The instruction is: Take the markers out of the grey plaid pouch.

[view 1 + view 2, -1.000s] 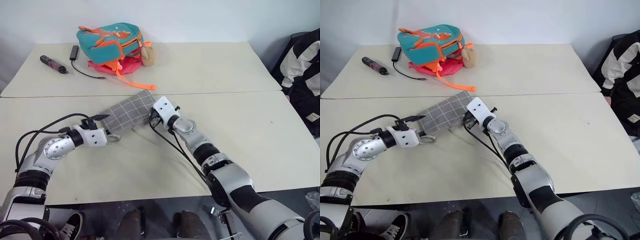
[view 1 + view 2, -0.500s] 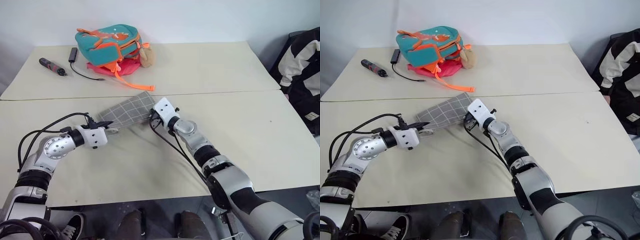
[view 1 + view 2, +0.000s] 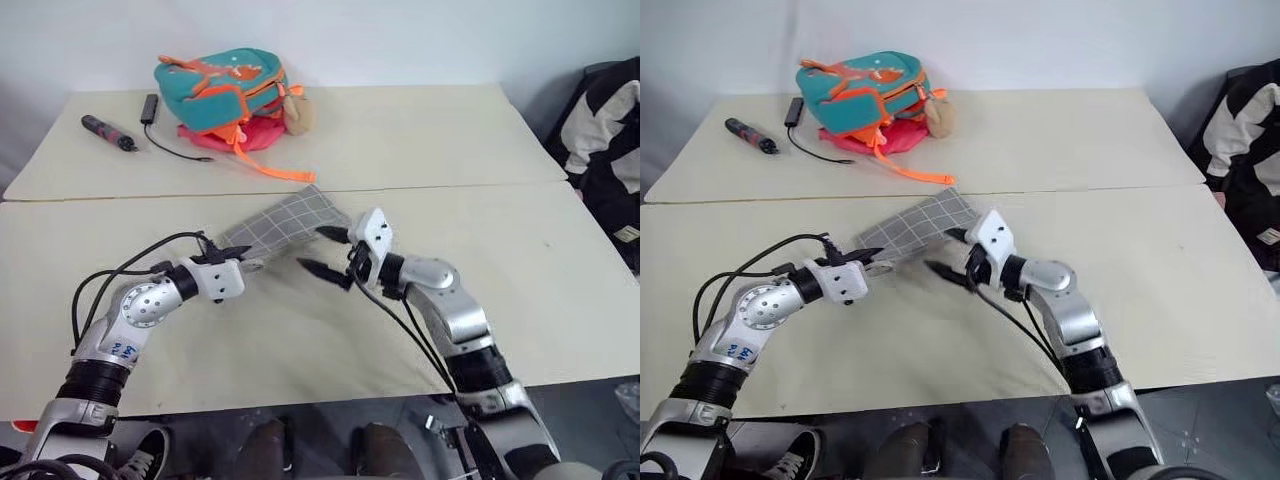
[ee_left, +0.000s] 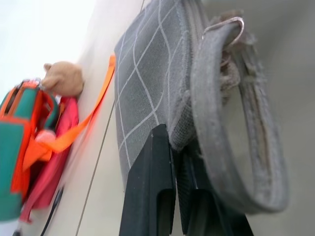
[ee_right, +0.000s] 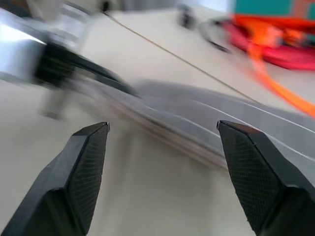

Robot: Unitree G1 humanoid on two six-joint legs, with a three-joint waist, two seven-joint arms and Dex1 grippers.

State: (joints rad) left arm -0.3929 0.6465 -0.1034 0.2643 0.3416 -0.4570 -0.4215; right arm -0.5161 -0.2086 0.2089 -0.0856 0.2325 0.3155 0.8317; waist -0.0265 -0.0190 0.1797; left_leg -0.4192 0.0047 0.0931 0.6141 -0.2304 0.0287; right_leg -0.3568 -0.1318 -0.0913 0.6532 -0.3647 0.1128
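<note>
1. While the left gripper [image 3: 243, 263] pinches the near-left end of the grey plaid pouch [image 3: 290, 224], you can see its two black fingers [image 4: 152, 196] closed tight on the fabric edge beside the zipper loop [image 4: 236, 118].
2. Your right gripper [image 3: 325, 252] hangs with its fingers spread wide and nothing between them, pointing left, just off the pouch's near-right edge and not touching it.
3. You have the pouch in the middle of the near table [image 3: 560, 290], running from the left gripper up and right towards the seam between the two tables; its left end is lifted slightly in the grip.
4. You cannot see any markers; the pouch's inside is hidden.
5. Farther out, on the far table [image 3: 420, 130], the teal-and-orange backpack [image 3: 222, 88] sits at far left, its orange strap [image 3: 262, 165] trailing towards the pouch.
6. Left of the backpack you have the black-and-red tool [image 3: 107, 131] and a small black box with a cable.
</note>
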